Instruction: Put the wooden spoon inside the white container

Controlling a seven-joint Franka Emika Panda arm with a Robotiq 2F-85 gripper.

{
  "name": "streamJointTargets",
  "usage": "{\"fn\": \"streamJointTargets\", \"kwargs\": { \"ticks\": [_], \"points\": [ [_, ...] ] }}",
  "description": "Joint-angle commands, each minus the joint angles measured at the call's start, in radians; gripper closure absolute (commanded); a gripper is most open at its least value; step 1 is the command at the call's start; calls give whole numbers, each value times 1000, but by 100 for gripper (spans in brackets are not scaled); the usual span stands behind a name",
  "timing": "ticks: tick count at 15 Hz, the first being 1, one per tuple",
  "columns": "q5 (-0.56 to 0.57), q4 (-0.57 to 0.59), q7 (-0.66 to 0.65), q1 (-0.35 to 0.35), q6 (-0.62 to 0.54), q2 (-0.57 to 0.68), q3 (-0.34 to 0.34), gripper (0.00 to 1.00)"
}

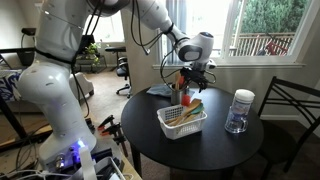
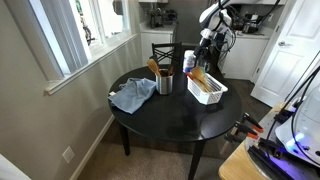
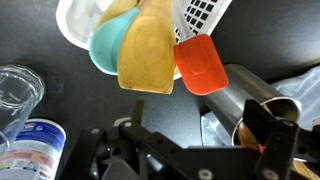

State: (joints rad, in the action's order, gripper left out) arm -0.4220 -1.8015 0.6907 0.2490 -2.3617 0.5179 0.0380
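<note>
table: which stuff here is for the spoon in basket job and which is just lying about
For the job: wooden spoon, white container.
Lying about: clear jar, blue cloth, metal cup, teal spoon, orange spatula.

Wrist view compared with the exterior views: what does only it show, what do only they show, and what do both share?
Only the wrist view: the close-up detail of the utensil heads. Only the exterior views: the whole round table, the arm, a window. Both: the white container, the clear jar.
</note>
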Motion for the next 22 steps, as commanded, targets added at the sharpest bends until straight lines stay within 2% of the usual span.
{"fn": "streamJointTargets", "kwargs": {
  "ticks": [1,5,8,12,16,17,19,22],
  "points": [
    [87,143,106,31,-4,105,-58,0],
    [173,229,210,27,-16,161,-102,0],
    [194,260,329,37,-19,179,-141,0],
    [147,271,557,82,-22,184,-208,0],
    [62,286,807,156,16,191,-287,0],
    [94,277,695,96,4,182,-224,0],
    [67,278,763,118,7,183,-242,0],
    [63,278,772,122,8,183,-247,0]
  ]
}}
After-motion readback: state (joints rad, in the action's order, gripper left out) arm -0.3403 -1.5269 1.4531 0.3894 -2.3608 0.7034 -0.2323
